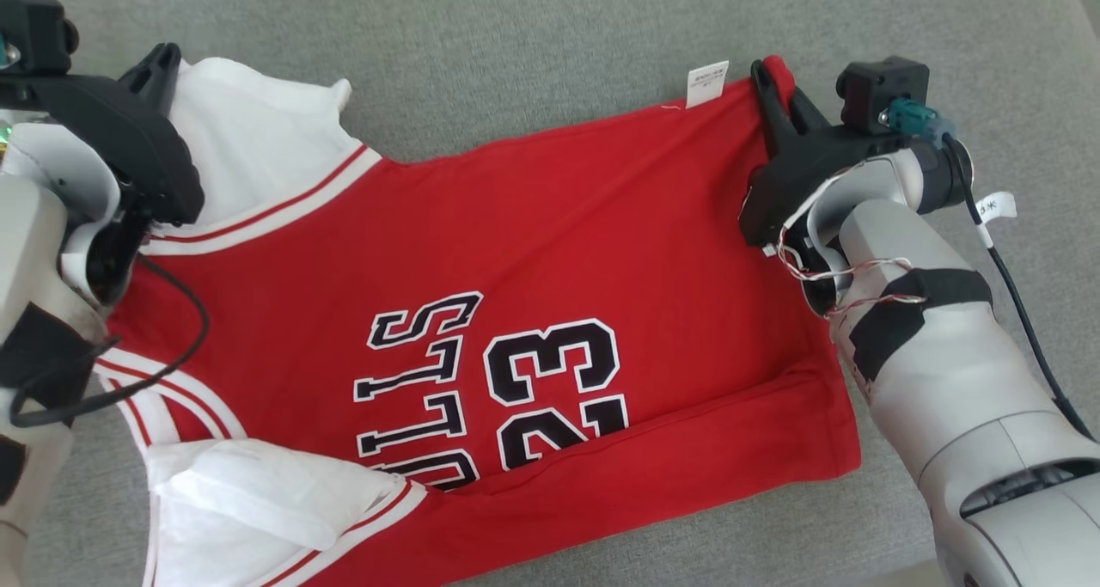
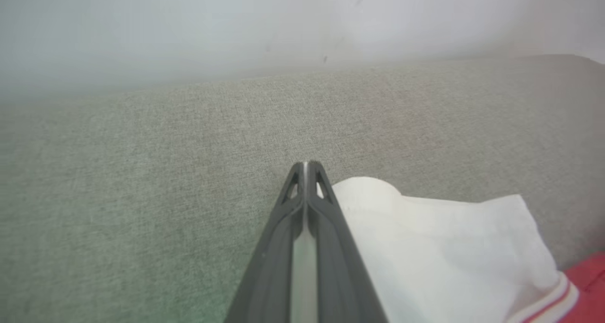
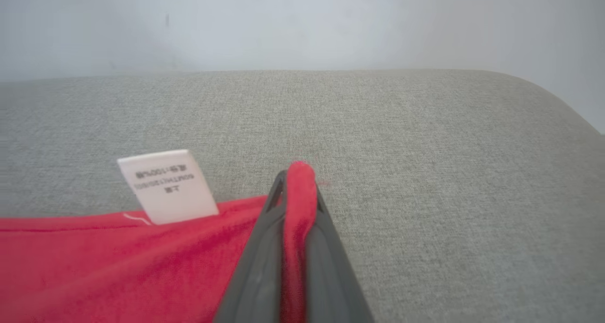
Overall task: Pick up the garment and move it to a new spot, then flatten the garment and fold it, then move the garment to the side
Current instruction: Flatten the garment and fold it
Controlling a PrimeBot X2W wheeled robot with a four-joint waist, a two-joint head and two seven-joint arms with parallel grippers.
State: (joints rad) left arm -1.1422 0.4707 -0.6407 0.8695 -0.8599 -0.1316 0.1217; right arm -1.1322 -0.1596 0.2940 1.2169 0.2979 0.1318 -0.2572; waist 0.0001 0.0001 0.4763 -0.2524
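A red jersey (image 1: 550,252) with white sleeves and black "BULLS 23" lettering lies spread out on a grey fabric surface (image 1: 533,45). My right gripper (image 1: 769,76) is shut on the red hem corner, and red cloth pokes out between its tips (image 3: 300,171). Beside that corner sticks up a white care label (image 3: 165,186). My left gripper (image 1: 163,58) is shut at the edge of the upper white sleeve (image 2: 449,247). A thin pale strip of cloth shows between its fingers (image 2: 306,167). The other white sleeve (image 1: 258,484) lies crumpled at the lower left.
The grey cushion runs back to a pale wall (image 3: 302,25). Its rounded edge (image 3: 557,96) falls away at the right of the right wrist view. A black cable (image 1: 1018,303) hangs along my right forearm.
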